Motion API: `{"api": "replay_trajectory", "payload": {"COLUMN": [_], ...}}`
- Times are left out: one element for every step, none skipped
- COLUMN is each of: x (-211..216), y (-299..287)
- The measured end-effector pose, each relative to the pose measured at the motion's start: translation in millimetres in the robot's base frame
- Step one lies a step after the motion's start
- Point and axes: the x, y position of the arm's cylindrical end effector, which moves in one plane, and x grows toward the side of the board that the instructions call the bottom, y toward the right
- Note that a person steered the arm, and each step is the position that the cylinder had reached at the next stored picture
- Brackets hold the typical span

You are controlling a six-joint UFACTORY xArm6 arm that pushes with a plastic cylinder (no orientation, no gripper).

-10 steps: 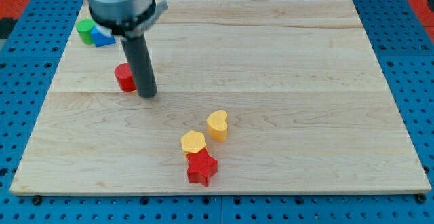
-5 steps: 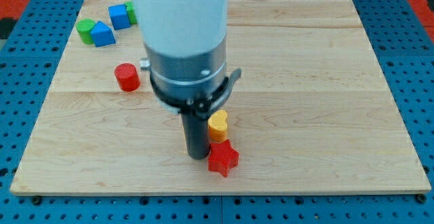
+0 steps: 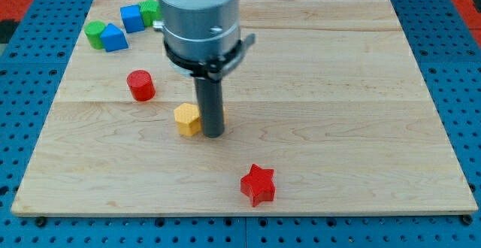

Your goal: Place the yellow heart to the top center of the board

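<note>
Yellow shows at 9 o'clock of my tip (image 3: 213,134), touching the rod: a block (image 3: 188,119) that looks six-sided. The yellow heart itself cannot be made out; only a thin yellowish sliver peeks out at the rod's 3 o'clock edge. A red cylinder (image 3: 140,85) stands at 10 o'clock and a red star (image 3: 258,185) at 5 o'clock, both well apart. Two green blocks (image 3: 95,31) and two blue blocks (image 3: 114,37) cluster in the wooden counter's (image 3: 338,90) far 10 o'clock corner. The arm ends in a rod, so no hand state can be told.
</note>
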Motion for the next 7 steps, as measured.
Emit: {"api": "replay_trajectory", "payload": {"x": [-21,-63,-121,-168,-223,-252,-117], "y": [-4,9,15,36,57,80,100]}}
